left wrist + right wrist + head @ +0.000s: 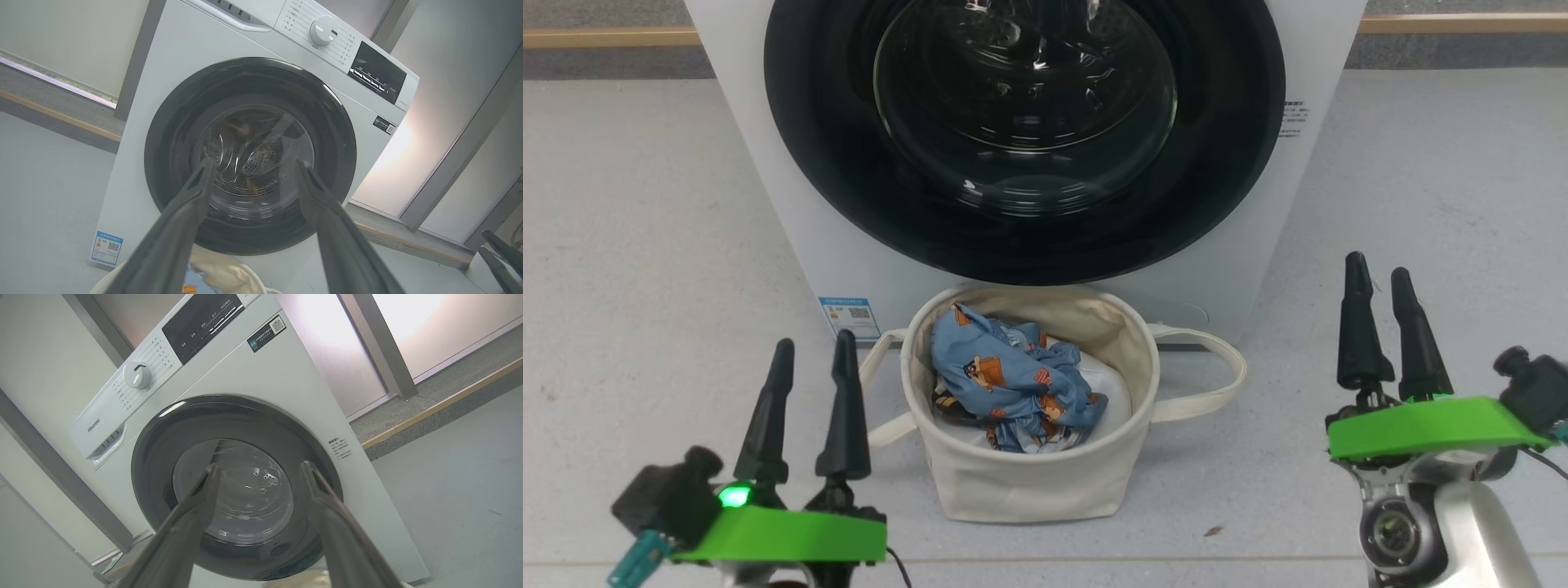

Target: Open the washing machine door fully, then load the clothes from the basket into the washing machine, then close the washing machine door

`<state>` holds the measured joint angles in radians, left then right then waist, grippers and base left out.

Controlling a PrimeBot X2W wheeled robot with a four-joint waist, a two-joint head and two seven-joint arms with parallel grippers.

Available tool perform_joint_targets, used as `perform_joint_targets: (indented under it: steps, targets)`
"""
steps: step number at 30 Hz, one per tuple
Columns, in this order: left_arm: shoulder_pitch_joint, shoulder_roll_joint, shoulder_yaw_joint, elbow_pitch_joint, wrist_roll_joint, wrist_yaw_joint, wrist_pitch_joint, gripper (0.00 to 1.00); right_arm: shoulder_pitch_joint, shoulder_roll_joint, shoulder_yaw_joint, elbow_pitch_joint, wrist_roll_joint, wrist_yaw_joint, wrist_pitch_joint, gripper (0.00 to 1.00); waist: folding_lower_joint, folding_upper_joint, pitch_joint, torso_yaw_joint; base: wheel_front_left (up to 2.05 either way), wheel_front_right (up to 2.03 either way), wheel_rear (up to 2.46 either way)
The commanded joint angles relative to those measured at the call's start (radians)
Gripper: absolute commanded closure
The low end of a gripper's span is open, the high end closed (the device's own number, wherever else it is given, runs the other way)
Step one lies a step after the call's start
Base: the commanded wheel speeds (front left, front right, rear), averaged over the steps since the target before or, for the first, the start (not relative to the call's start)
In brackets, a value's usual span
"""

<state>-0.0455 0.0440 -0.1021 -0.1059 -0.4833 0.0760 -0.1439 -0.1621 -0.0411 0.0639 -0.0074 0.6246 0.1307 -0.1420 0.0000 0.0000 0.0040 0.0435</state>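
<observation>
Clothes (1013, 380) lie in the basket (1029, 482) before the closed washing machine door (1225, 163) while the left jaws and right jaws stand wide apart, touching nothing

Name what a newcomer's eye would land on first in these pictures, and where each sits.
The washing machine door, round, glossy black and shut, dominates the top of the head view. In front of it, on the floor, stands the cream basket holding crumpled light-blue clothes.
</observation>
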Motion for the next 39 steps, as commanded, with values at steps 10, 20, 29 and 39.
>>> perform_joint_targets:
  steps: [10,20,29,39]
  targets:
    - [-0.048,0.070,-0.074,-0.024,0.194,0.104,-0.038,0.00,-0.051,-0.007,0.032,0.027,-0.242,0.000,-0.040,0.00,0.0001,0.0000,0.005,0.005,0.00,0.00,0.00]
    - [-0.057,0.091,-0.138,0.007,0.284,0.169,-0.067,0.00,-0.045,-0.008,0.042,0.067,-0.328,0.000,-0.069,0.00,0.0001,0.0000,0.016,0.009,0.00,0.00,0.00]
    - [-0.063,0.112,-0.194,0.054,0.392,0.238,-0.091,0.00,-0.046,-0.008,0.052,0.121,-0.447,0.000,-0.093,0.00,0.0001,0.0000,0.024,0.013,0.00,0.00,0.00]
    - [-0.057,0.089,-0.192,0.143,0.436,0.256,-0.118,0.00,-0.046,-0.009,0.034,0.266,-0.368,0.000,-0.120,0.00,0.0001,0.0000,0.026,0.016,0.00,0.00,0.00]
